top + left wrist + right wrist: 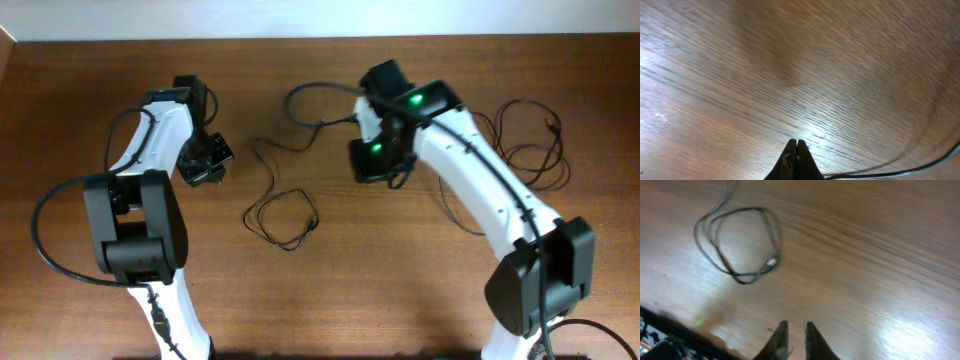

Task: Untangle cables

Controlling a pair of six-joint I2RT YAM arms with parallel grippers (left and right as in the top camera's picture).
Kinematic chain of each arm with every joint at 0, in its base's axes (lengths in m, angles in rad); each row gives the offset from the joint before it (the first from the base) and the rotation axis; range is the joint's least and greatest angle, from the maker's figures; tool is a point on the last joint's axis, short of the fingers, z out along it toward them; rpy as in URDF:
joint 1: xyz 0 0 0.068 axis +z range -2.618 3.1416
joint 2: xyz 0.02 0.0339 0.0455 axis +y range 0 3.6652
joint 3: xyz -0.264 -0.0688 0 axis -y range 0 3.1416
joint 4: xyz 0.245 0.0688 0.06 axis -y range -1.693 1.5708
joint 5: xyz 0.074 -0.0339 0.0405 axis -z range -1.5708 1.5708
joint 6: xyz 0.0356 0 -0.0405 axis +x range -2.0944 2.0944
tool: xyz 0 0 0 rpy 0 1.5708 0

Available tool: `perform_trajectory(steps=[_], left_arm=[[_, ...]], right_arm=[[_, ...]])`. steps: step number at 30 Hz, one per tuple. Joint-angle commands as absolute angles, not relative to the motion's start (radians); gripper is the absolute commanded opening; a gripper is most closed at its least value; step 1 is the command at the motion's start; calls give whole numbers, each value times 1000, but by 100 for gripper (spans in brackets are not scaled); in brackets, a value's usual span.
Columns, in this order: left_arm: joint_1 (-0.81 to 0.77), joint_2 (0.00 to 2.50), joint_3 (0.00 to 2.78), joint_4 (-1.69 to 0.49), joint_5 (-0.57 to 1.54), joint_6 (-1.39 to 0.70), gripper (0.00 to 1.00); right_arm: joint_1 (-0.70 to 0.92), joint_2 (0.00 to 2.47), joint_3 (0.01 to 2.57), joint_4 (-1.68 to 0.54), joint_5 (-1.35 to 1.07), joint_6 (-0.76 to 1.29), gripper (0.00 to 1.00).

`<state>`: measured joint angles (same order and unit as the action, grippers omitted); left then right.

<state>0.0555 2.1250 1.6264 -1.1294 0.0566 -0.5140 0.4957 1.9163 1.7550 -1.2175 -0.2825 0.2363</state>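
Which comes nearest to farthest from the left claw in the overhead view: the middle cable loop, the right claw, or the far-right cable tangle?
From the left claw:
1. Looped thin black cable, in the middle.
2. Right claw, beyond the loop.
3. Tangle of thin black cables, far right.

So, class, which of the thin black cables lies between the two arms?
The cable folded into a small double loop mid-table; the other cable loops sprawl beyond the right arm, near the table's right edge.
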Motion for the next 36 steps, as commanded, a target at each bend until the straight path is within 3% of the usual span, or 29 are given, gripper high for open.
perform_trajectory(steps=[1, 2, 3, 5, 7, 8, 16, 21, 25, 29, 33, 34, 36], left_arm=[[70, 2126, 1619, -1137, 65, -539, 8], [70, 2126, 1619, -1137, 65, -538, 28], [69, 2126, 1619, -1137, 68, -538, 41], [65, 2126, 1619, -1137, 68, -538, 48], [65, 2126, 1619, -1137, 68, -538, 95], [65, 2126, 1619, -1137, 68, -538, 99], [65, 2126, 1619, -1134, 64, -538, 99], [66, 2126, 1619, -1134, 64, -538, 99], [68, 2126, 1619, -1135, 64, -538, 99], [67, 2126, 1619, -1135, 64, -538, 99], [68, 2126, 1619, -1134, 64, -538, 99], [68, 2126, 1619, -1134, 64, -538, 99], [68, 2126, 1619, -1134, 64, -538, 99]], right_arm=[[630, 1928, 1763, -1141, -292, 236, 19], [664, 1935, 1763, -1112, -291, 236, 19], [698, 1942, 1763, -1086, -283, 236, 20], [764, 1974, 1763, -1038, -247, 236, 20], [815, 2015, 1763, -994, -247, 236, 20], [832, 2031, 1763, -981, -247, 235, 20], [936, 2185, 1763, -854, -247, 212, 24], [938, 2226, 1763, -803, -247, 199, 37], [938, 2255, 1763, -756, -247, 145, 41], [939, 2301, 1761, -743, -250, 145, 41], [939, 2338, 1759, -744, -250, 146, 20], [937, 2339, 1759, -748, -250, 146, 8], [936, 2334, 1763, -775, -259, 146, 4]])
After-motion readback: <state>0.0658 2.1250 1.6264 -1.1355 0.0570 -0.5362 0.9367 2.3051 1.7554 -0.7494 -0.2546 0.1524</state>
